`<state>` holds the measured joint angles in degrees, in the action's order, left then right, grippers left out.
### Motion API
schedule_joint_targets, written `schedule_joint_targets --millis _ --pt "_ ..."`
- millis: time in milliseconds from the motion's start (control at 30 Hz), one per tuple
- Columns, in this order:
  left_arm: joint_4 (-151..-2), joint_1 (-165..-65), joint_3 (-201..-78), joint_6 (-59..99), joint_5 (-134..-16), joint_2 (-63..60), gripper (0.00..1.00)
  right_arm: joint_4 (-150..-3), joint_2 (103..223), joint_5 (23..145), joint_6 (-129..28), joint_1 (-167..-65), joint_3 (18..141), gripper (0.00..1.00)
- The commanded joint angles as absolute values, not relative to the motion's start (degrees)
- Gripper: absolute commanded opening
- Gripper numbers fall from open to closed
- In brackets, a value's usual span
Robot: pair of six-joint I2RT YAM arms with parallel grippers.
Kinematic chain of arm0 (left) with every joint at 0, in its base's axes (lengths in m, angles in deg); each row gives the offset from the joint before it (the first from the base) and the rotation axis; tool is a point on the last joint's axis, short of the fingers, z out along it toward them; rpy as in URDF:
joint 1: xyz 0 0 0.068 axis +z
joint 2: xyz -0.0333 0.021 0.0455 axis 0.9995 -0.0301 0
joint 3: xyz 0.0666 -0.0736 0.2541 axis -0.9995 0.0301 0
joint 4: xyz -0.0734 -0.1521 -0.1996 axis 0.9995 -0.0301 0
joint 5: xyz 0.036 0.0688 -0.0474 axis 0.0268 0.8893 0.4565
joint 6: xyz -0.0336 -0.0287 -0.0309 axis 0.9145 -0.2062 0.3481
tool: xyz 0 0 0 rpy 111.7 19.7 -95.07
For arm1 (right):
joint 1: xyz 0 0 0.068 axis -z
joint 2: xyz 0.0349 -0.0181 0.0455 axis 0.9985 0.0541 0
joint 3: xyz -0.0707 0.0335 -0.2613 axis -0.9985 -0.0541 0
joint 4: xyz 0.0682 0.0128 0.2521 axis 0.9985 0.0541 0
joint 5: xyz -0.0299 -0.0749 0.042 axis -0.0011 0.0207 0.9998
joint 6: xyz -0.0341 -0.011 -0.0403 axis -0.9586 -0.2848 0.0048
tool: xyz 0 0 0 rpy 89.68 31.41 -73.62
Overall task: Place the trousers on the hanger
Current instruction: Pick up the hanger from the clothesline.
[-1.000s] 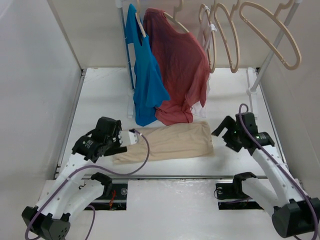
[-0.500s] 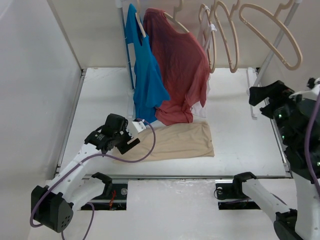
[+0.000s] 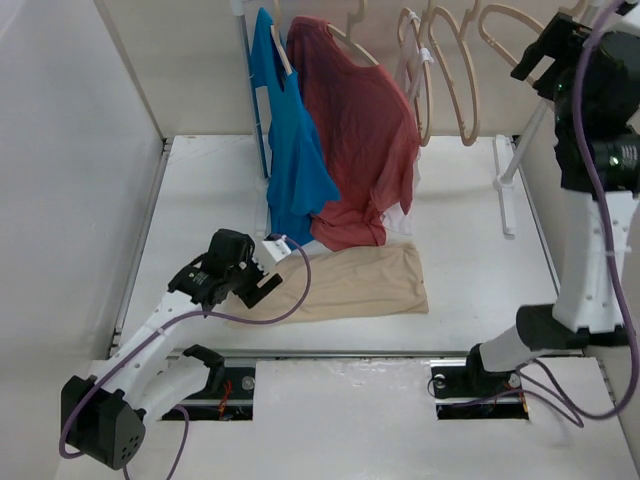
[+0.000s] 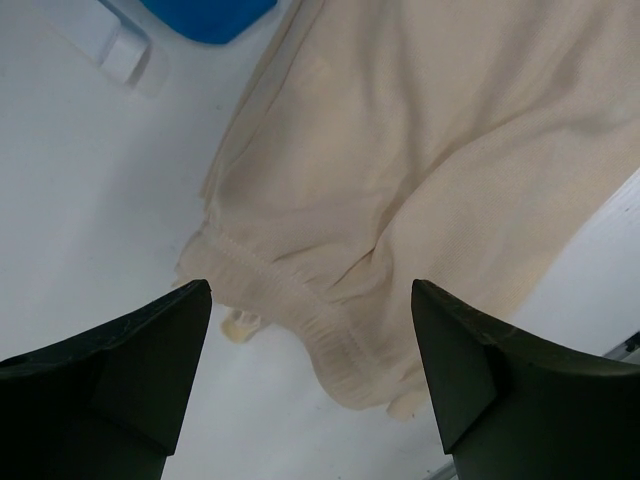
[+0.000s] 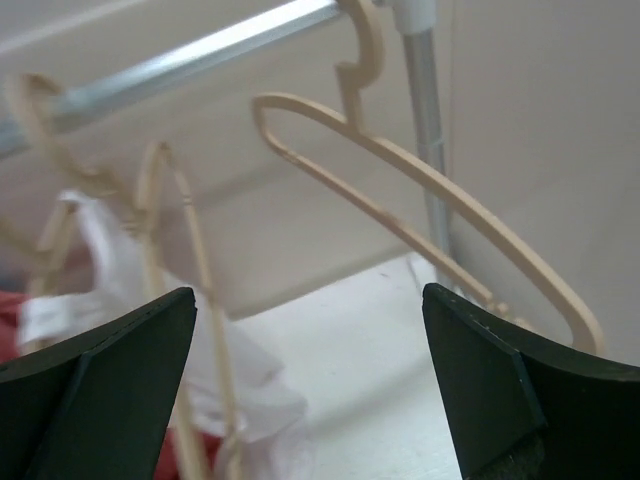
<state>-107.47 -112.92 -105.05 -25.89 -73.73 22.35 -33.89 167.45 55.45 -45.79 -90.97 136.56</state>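
Trousers (image 3: 350,285) lay flat on the table (image 3: 200,190) toward 6 o'clock, with the left end effector (image 4: 310,292) spread above their 9 o'clock end. Right end effector (image 5: 310,295), spread wide and empty, hung high at 1 o'clock, facing the hanger (image 5: 420,180) on the rail (image 5: 200,55).

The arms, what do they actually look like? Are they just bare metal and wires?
The left arm and right arm are slim white tubes linked by chunky black joints. A purple cable loops loosely along each. Their fingers are broad, dark, wedge-shaped pads.
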Motion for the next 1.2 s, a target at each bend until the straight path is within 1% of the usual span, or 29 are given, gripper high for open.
schedule_joint_targets --millis 0,100,267,467,567,667,800,1000,1033,1067,1167 --pt "-106.9 -112.8 -103.3 -24.5 -75.1 24.4 0.78 -35.1 170.8 52.7 -49.0 -86.4 140.9 0.99" --pt "-107.4 -112.8 -102.7 -24.5 -75.1 24.4 0.78 -35.1 174.4 52.6 -50.3 -84.5 144.4 0.99" --pt "-107.4 -112.8 -102.7 -24.5 -75.1 25.0 0.78 -34.6 176.8 51.3 -52.2 -80.7 144.4 0.99" --pt "-107.4 -112.8 -102.7 -24.5 -75.1 25.0 0.78 -34.6 177.3 48.9 -55.1 -77.4 140.7 0.99" --pt "-108.0 -112.8 -102.7 -24.5 -75.1 25.0 0.78 -34.6 178.6 51.9 -55.1 -75.0 139.9 0.99" --pt "-108.0 -112.8 -102.2 -24.5 -75.1 25.0 0.78 -33.3 180.0 60.1 -55.1 -72.8 138.7 0.99" --pt "-108.0 -112.8 -101.6 -24.5 -75.1 25.0 0.78 -32.7 180.6 65.8 -55.6 -71.6 137.5 0.99" --pt "-108.0 -112.8 -101.6 -24.5 -75.1 24.4 0.78 -32.2 181.1 69.7 -56.6 -71.6 135.0 0.99" --pt "-108.0 -112.8 -101.6 -24.5 -75.1 24.4 0.78 -32.2 181.1 70.4 -56.6 -71.6 135.0 0.96" --pt "-108.0 -112.8 -101.6 -24.5 -75.1 24.4 0.78 -32.2 181.6 70.4 -56.6 -71.6 134.4 0.88" --pt "-108.0 -112.8 -101.6 -24.5 -75.1 24.4 0.78 -32.2 181.6 71.7 -57.2 -71.6 133.7 0.72"
